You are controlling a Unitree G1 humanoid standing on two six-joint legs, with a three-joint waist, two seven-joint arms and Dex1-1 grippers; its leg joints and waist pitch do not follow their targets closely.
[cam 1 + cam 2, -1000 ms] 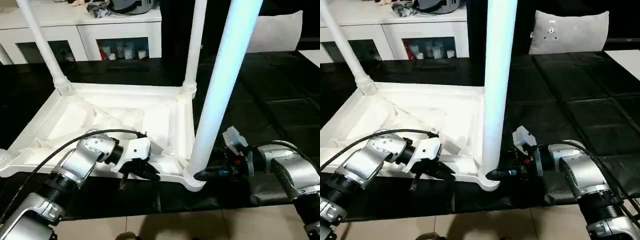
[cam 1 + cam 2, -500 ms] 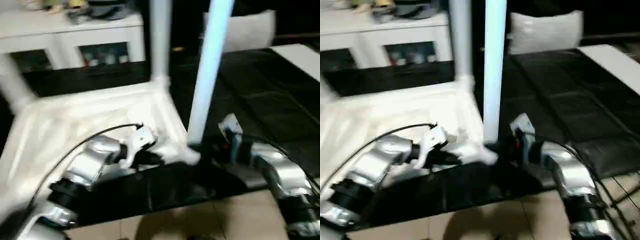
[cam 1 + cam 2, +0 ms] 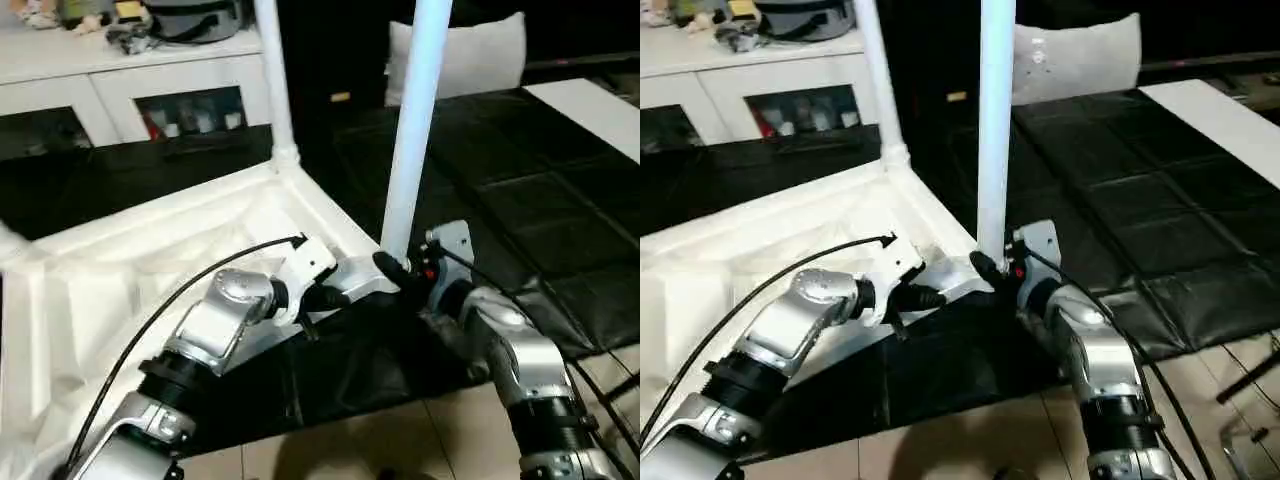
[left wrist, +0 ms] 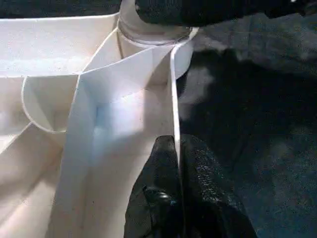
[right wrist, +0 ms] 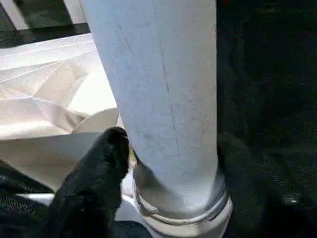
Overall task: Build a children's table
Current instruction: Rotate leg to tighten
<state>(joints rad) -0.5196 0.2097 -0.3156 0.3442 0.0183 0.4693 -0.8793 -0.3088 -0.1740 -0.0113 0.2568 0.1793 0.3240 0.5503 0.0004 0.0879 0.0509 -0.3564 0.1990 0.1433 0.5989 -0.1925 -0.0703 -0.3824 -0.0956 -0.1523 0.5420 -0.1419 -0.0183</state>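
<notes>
Now the tabletop [image 3: 120, 290] sits turned, its near corner shifted toward frame centre; left gripper [image 4: 176, 188] stays clenched on its rim, right gripper [image 5: 168, 173] grasping the leg [image 3: 412, 130] base.

Head cameras look down over both forearms; wrist cameras sit close, sharing the leg [image 5: 163, 99] socket corner.

White cabinet [image 3: 120, 85], black mats [image 3: 540, 190], tiled floor [image 3: 400, 445], grey cushion [image 3: 480, 55]

Black mat [image 3: 520, 200] carries upturned white tabletop [image 3: 120, 270].
</notes>
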